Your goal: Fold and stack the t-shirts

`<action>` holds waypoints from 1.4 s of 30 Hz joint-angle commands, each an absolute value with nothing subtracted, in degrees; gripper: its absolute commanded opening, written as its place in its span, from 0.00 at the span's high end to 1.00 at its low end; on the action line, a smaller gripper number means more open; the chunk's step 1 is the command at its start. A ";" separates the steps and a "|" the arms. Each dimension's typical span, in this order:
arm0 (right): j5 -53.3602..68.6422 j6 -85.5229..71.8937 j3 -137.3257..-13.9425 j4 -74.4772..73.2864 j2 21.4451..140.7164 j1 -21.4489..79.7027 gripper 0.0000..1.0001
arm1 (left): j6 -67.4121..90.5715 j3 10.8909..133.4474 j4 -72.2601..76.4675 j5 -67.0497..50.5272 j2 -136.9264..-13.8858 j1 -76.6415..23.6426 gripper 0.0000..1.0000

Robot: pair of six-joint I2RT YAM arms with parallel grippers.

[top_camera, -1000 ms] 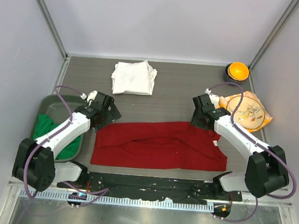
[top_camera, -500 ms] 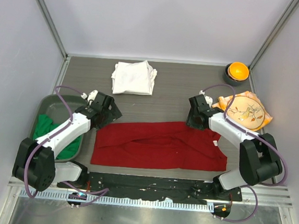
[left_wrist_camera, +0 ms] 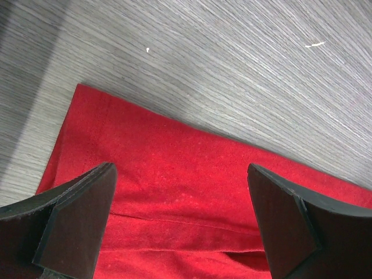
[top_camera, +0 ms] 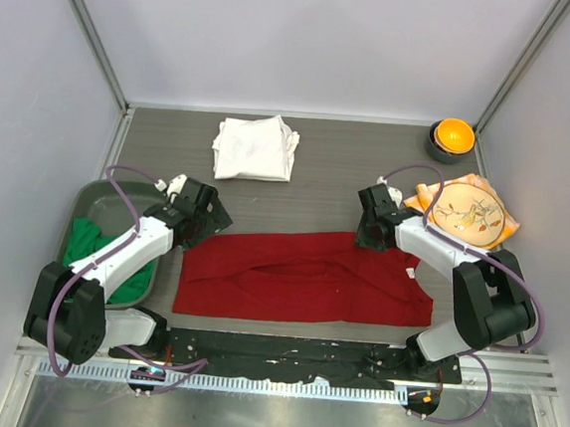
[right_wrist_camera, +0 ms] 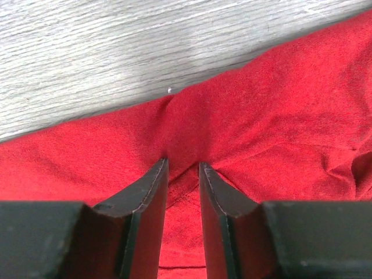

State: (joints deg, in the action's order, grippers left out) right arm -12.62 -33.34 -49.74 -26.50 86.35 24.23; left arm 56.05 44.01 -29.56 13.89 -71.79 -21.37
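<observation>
The red t-shirt (top_camera: 305, 275) lies flattened in a wide band at the near middle of the table. My left gripper (top_camera: 206, 230) is open, its jaws spread wide just above the shirt's far left corner (left_wrist_camera: 174, 192). My right gripper (top_camera: 373, 237) is at the shirt's far right edge. Its fingers (right_wrist_camera: 151, 192) are nearly together with a puckered fold of red cloth (right_wrist_camera: 261, 116) pinched between them. The white t-shirt (top_camera: 256, 148) lies folded at the far middle. The green t-shirt (top_camera: 88, 241) is bunched in the grey tray (top_camera: 102, 196) at the left.
An orange patterned cloth with a circle print (top_camera: 470, 212) lies at the right, just beyond the right arm. An orange bowl (top_camera: 453, 135) stands in the far right corner. Enclosure walls ring the table.
My right gripper has shifted a little left along the shirt's far edge, and its forearm has swung with it. The left arm has barely moved.
</observation>
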 commanded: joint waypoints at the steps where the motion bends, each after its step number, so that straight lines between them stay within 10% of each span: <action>1: -12.66 -33.40 -48.69 -25.05 85.69 24.61 0.67 | 55.02 43.68 -27.77 14.50 -71.81 -21.53 0.00; 14: -14.06 -32.87 -47.29 -26.63 82.88 24.61 0.71 | 55.46 43.15 -27.51 14.24 -71.81 -21.53 0.00; 22: -14.68 -32.78 -47.11 -26.89 83.06 24.61 0.99 | 55.63 42.89 -27.42 14.06 -71.46 -21.53 0.00; 42: -22.23 -43.49 -47.29 -42.88 68.21 47.63 0.99 | 57.39 38.67 -26.72 12.92 -66.10 -21.53 0.00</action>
